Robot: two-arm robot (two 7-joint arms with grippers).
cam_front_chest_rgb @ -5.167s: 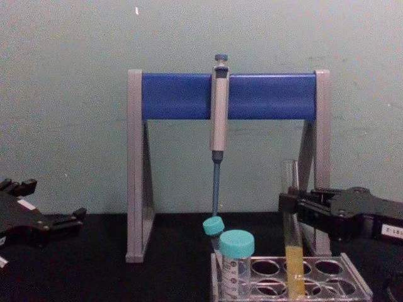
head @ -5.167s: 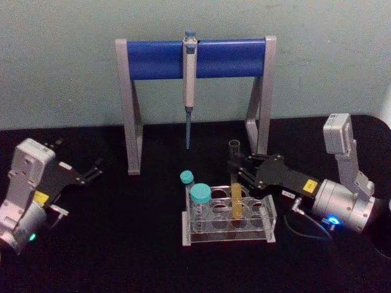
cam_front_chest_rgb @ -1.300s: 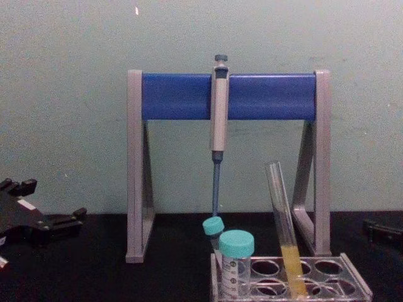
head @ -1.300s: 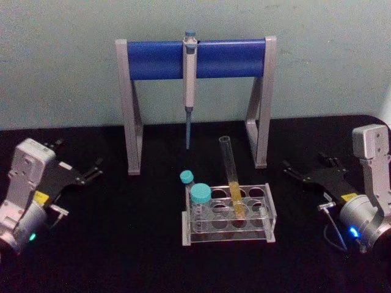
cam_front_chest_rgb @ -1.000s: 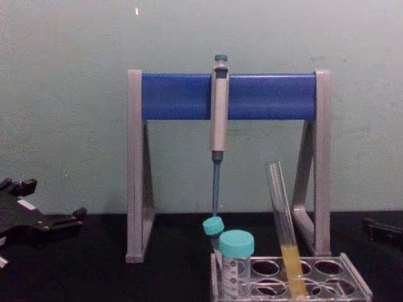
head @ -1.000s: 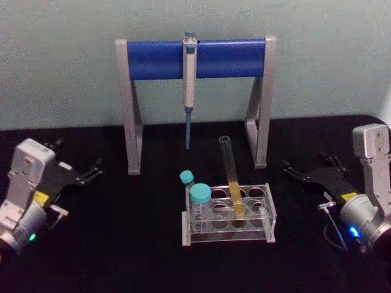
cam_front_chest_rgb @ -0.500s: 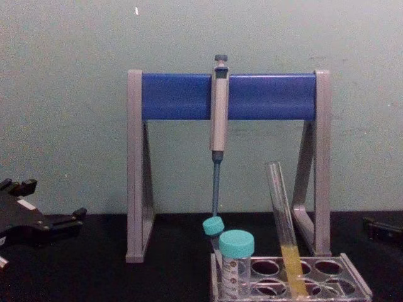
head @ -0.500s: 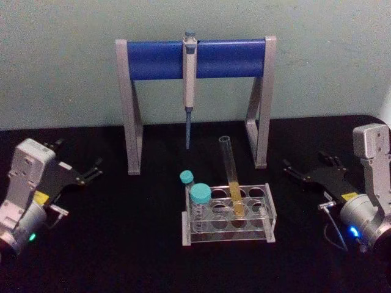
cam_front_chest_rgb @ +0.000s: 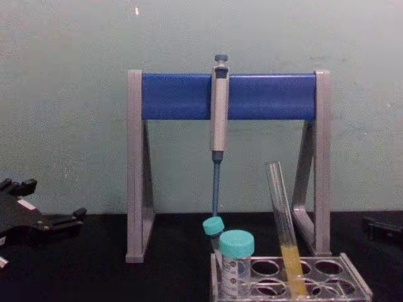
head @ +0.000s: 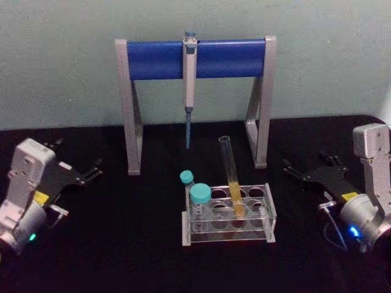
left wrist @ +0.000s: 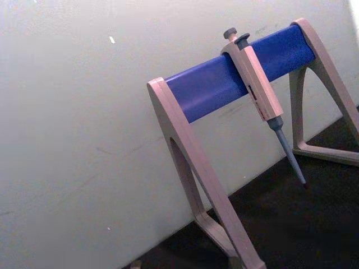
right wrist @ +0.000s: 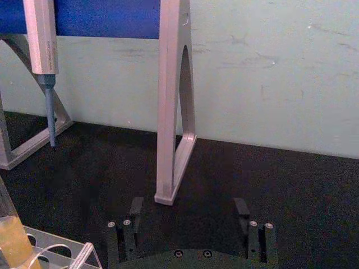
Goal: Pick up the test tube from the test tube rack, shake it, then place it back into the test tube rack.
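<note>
A: Where does the test tube (head: 230,174) stand?

B: In the test tube rack (head: 229,215), leaning left, yellow liquid at its base, beside two teal-capped vials (head: 200,196).

A: And the grippers?

B: Right gripper (head: 303,175) well apart, fingers (right wrist: 243,208) spread and empty; left gripper (head: 90,173) parked far left, also spread.

A: How would it handle?

B: Likely light, slick, fragile glass, and uncapped. Grip the bare upper wall gently, above the liquid.
</note>
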